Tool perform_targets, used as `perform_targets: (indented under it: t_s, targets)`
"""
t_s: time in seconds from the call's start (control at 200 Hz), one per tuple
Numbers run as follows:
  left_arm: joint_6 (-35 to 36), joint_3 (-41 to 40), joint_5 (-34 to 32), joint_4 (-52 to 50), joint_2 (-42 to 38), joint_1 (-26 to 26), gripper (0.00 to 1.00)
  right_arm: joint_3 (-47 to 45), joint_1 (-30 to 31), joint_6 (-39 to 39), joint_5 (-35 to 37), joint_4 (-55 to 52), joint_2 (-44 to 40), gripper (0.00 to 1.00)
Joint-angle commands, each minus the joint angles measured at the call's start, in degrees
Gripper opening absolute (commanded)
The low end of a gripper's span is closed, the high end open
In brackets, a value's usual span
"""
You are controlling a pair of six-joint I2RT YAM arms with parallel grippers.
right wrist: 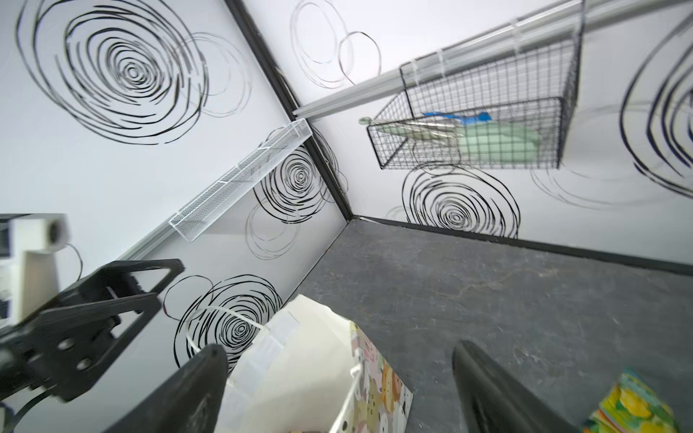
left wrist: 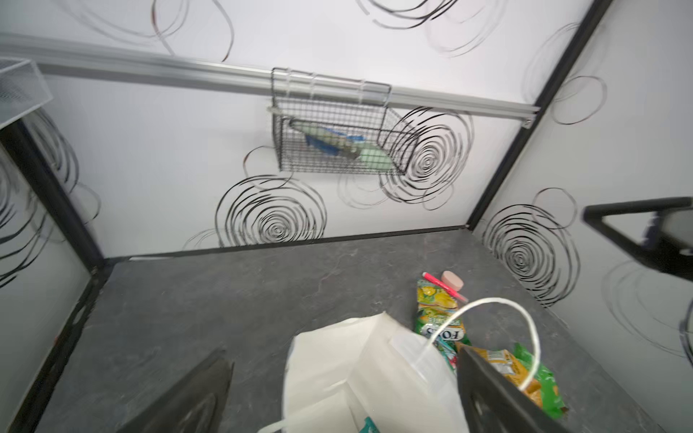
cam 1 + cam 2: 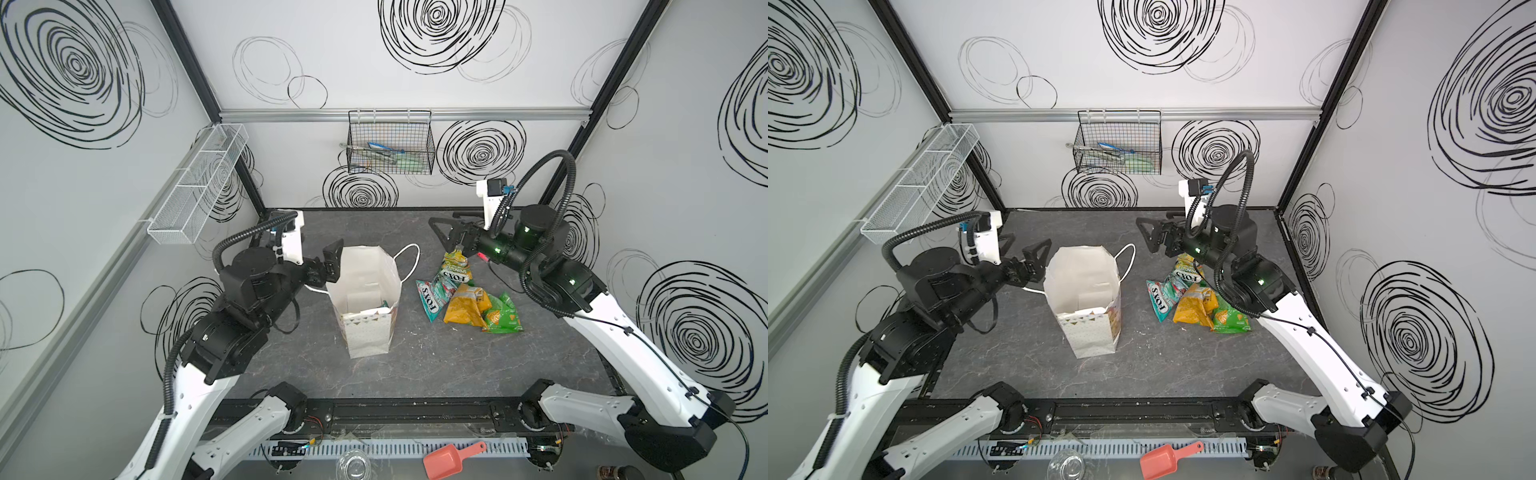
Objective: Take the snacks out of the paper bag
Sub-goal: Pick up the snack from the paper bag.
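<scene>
Three patterned walls close the dark grey surface (image 3: pixel 415 374) at left, far side and right; a black rail (image 3: pixel 395 413) with the arm bases runs along its near edge. A white mesh tray (image 3: pixel 195 187) hangs on the left wall above the left arm. Open room lies in the far left corner and in the wide near strip between the bag and the rail.

The left hand (image 3: pixel 1023 248) hovers just beside the far left rim of the paper bag (image 3: pixel 368 332), released, its fingers spread wide; whether one touches the paper I cannot tell. The paper bag stands upright mid-surface, mouth open, with a white cord handle (image 3: pixel 409 257) arching off its far right side and small triangle marks along its near rim. A teal-white corner (image 3: pixel 384 306) shows inside, against the near wall.

Just right of the bag and apart from it, the snacks (image 3: pixel 1196 303) lie in an overlapping heap: a teal packet (image 3: pixel 430 297) reading "FOX'S", a green-yellow packet (image 3: pixel 455 266) also reading "FOX'S", a yellow-orange packet (image 3: pixel 463 309) and a green packet (image 3: pixel 503 318). The right hand (image 3: pixel 451 226) hangs above the heap's far end, fingers wide apart, gripping nothing. A red pen (image 2: pixel 444 286) and a pink oval block (image 2: pixel 452 280) lie at the heap's far end. The right arm reaches over the strip between heap and right wall.
</scene>
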Motion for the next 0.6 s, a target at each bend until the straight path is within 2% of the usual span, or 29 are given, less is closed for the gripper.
perform_targets:
  t_s: [0.0,0.08,0.16,0.245,0.375,0.59]
  targets:
    - [-2.22,-3.27,6.03,-4.44,0.08,7.37,0.96,7.09,4.22,-6.90,2.25,-5.32,2.84,0.97]
    - [-2.78,-6.49,12.22,-3.70,-1.30,12.41,1.00,11.56,7.02,-9.71,2.73,-8.07,5.21,0.97]
    - [-3.56,-8.94,18.36,-3.33,-1.74,15.73,0.86,16.39,9.27,-11.87,2.59,-11.49,8.20,0.97]
    - [-4.22,-10.66,22.03,-3.53,-1.74,17.45,0.70,22.32,12.30,-14.13,3.83,-16.24,12.22,0.97]
    - [-4.38,-12.28,22.74,-3.43,-2.40,17.75,0.42,28.99,17.51,-17.01,5.27,-20.88,17.71,0.97]
    - [-5.07,-14.77,23.46,-2.63,-3.58,17.88,0.13,35.47,21.69,-17.42,8.26,-27.88,26.89,0.98]
